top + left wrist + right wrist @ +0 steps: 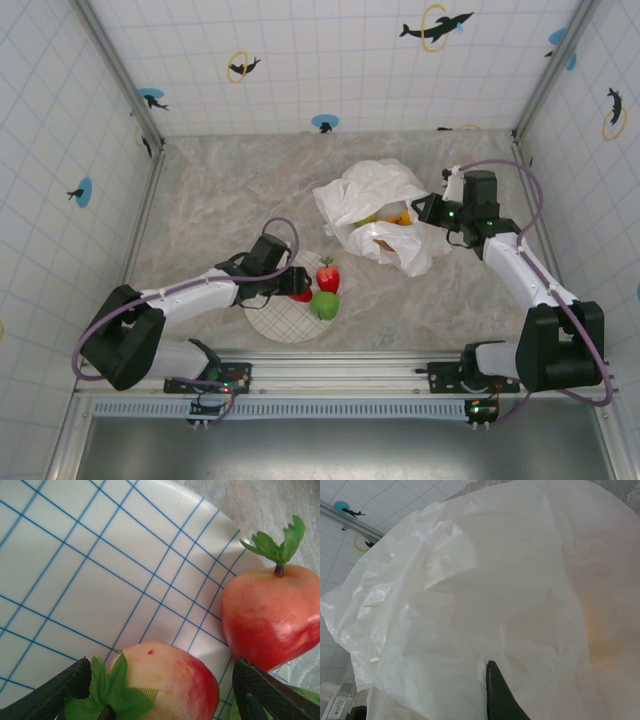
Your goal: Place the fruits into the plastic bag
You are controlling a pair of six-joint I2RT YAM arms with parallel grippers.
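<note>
Top external: marbled desk (220, 190), plastic bag (372, 190) right of centre with its mouth toward the near side. An orange fruit (402, 216) and a yellow-green one (367, 219) show inside it. Plate (278, 322) at the near edge, close beside the bag, carries three fruits: green fruit (323, 305), leafy red fruit (328, 277), red-and-cream fruit (301, 294)

Left wrist: left hand (162, 695) low over the plate, jaws released and straddling the red-and-cream fruit with a gap on either side. One finger (55, 695) is right at its leaf. Leafy red fruit sits just beside it, not touching

Right wrist: one finger (496, 695) of the right hand (428, 212) is against the bag film and the other is hidden, so can't tell if it's clenched on the bag

Step, my read: picking one of the last three fruits off the plate. Next: clench on the fruit body rather than the leaf, lift clear of its neighbour, carry to the bag mouth, drop in. Risk: thin, floppy film could sag across the mouth
</note>
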